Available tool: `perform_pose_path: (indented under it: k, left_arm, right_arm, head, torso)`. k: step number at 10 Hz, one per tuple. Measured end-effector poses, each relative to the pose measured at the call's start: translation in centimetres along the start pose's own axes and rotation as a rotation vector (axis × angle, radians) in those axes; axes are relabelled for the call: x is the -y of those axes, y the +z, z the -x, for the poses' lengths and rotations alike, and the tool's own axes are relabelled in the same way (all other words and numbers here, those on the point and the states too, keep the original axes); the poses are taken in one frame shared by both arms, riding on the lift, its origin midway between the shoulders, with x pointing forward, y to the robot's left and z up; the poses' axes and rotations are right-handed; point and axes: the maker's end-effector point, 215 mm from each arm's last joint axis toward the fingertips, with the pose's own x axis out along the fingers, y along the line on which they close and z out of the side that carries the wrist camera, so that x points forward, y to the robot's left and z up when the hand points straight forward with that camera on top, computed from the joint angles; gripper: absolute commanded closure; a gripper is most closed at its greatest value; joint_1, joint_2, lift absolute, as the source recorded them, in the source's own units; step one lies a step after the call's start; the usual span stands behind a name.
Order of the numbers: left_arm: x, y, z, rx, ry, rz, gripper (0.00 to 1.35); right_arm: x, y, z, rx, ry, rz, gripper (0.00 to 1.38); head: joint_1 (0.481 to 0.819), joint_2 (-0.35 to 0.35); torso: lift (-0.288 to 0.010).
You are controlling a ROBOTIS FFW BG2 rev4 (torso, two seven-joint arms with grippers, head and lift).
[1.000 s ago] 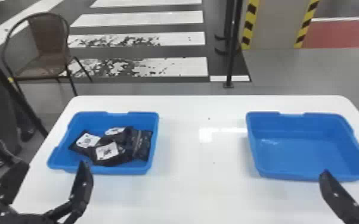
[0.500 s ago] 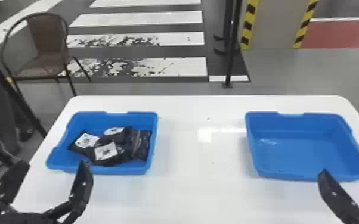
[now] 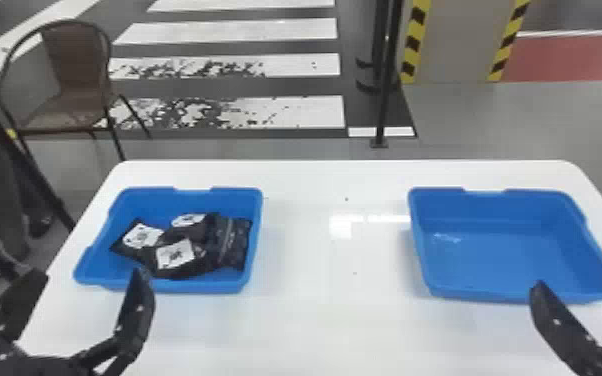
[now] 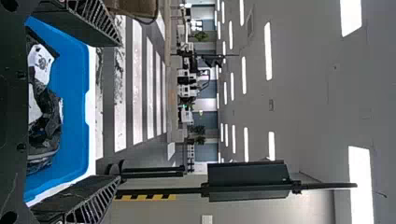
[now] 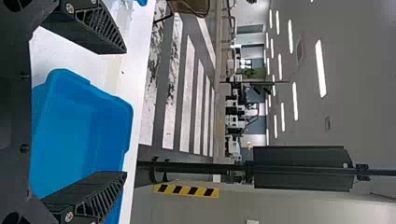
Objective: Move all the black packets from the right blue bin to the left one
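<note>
Several black packets [image 3: 180, 250] with white labels lie piled in the left blue bin [image 3: 169, 286]. The right blue bin [image 3: 502, 260] holds nothing. My left gripper [image 3: 82, 305] stands open in front of the left bin, near its front edge. In the left wrist view the gripper [image 4: 100, 112] has its fingers wide apart, with packets [image 4: 44, 116] in the bin beyond. At the front edge of the right bin is my right gripper [image 3: 585, 285], open and holding nothing. The right wrist view shows the gripper [image 5: 123, 112] with the right bin [image 5: 74, 135] beyond its spread fingers.
Both bins rest on a white table [image 3: 335, 310], with a wide stretch of tabletop between them. Past the far edge stand a brown chair [image 3: 77, 85] and a black post [image 3: 387, 75]. A person stands on the floor at the left.
</note>
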Motion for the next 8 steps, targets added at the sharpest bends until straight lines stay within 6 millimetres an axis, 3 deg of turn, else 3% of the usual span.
perform_pose_path:
  k: [8]
  left_arm:
    - [0.04, -0.20, 0.04, -0.001, -0.003, 0.002, 0.00]
  right_arm:
    - [0.18, 0.35, -0.07, 0.022, -0.004, 0.006, 0.10]
  head:
    - [0.695, 0.071]
  torso:
    - [-0.140]
